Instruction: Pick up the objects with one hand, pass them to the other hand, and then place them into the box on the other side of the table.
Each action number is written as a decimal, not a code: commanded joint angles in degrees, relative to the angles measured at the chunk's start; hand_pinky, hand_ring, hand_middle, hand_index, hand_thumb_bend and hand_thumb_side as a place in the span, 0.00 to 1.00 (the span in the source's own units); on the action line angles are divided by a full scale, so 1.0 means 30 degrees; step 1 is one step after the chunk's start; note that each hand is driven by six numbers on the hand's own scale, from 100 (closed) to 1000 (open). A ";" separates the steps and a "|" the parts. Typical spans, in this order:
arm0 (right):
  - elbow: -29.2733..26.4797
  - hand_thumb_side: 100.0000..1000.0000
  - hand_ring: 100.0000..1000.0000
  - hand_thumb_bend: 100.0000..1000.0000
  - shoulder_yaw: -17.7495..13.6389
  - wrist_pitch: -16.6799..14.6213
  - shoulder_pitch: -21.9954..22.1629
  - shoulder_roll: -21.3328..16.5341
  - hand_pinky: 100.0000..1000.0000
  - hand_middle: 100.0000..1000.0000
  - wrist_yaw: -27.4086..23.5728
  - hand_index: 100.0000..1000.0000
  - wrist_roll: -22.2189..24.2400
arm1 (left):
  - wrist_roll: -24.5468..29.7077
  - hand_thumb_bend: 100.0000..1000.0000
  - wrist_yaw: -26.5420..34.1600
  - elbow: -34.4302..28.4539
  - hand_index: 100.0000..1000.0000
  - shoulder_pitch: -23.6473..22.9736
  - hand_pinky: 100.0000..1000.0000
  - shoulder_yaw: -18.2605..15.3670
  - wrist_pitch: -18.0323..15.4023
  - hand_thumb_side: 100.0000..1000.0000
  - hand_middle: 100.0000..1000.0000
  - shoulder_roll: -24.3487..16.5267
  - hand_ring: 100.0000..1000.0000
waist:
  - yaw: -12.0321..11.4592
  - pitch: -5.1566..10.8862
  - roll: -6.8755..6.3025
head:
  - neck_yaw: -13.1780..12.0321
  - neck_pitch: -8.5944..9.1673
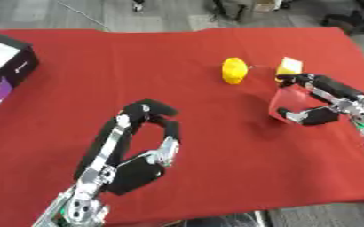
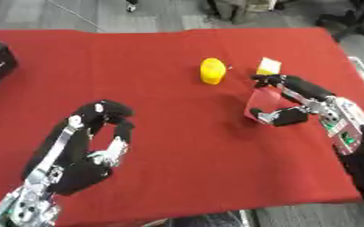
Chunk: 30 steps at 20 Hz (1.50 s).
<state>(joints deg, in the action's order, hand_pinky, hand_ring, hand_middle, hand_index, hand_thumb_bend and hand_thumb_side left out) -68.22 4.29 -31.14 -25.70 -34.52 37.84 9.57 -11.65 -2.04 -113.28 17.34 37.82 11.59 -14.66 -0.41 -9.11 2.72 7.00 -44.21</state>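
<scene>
Red cloth covers the table [image 1: 216, 177]. Near its right edge we see the right hand [image 1: 325, 104] reaching in, fingers and thumb curled round a red block [image 1: 287, 101] that it pinches, tilted, at the cloth. Just beyond lie a yellow rounded object [image 1: 233, 70] and a pale yellow piece [image 1: 289, 66]. Our left hand [image 1: 142, 155] hangs over the near left part, fingers curled, holding nothing. The box [image 1: 5, 62] sits at the far left edge.

A rounded yellow object [image 1: 234, 70] and a small pale-yellow block [image 1: 288, 67] are lying near each other on the red bench [image 1: 216, 150]; a black-and-white box [image 1: 0, 62] is sitting at its left edge.
</scene>
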 commanded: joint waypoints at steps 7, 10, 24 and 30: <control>-0.0029 0.58 0.82 0.19 -0.0662 0.0524 -0.0038 -0.0616 0.91 0.77 -0.0317 0.98 -0.1165 | 0.0004 0.00 -0.0047 -0.0439 0.66 0.0127 0.90 -0.0099 -0.0017 0.30 0.61 -0.0034 0.57 | -0.0006 0.0239 -0.0020 | 0.0090 0.0030; 0.0502 0.60 0.81 0.18 -0.0704 0.0693 0.0043 -0.0558 0.91 0.77 -0.0086 0.98 -0.1181 | 0.0015 0.00 -0.0054 -0.0439 0.66 0.0136 0.90 -0.0103 -0.0015 0.30 0.61 -0.0039 0.57 | -0.0027 0.0235 -0.0026 | 0.0085 0.0030; 0.1707 0.65 0.80 0.17 -0.0453 0.0543 -0.0009 -0.0109 0.90 0.72 0.0772 0.98 -0.0516 | 0.0014 0.00 -0.0068 -0.0439 0.66 0.0114 0.90 -0.0084 0.0000 0.31 0.61 -0.0028 0.57 | 0.0009 0.0179 -0.0040 | 0.0065 0.0030; 0.1643 0.63 0.79 0.17 -0.0383 0.0495 -0.0035 -0.0054 0.90 0.70 0.0985 0.97 -0.0204 | -0.0006 0.00 -0.0064 -0.0439 0.66 0.0115 0.90 -0.0084 0.0005 0.31 0.61 -0.0017 0.57 | -0.0021 0.0155 -0.0025 | 0.0048 0.0030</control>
<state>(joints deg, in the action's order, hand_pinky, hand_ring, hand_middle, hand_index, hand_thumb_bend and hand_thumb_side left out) -63.24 2.93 -29.75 -25.52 -33.83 39.88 8.55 -11.63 -2.07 -113.28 17.33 37.82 11.61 -14.66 -0.44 -9.12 2.61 7.13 -44.21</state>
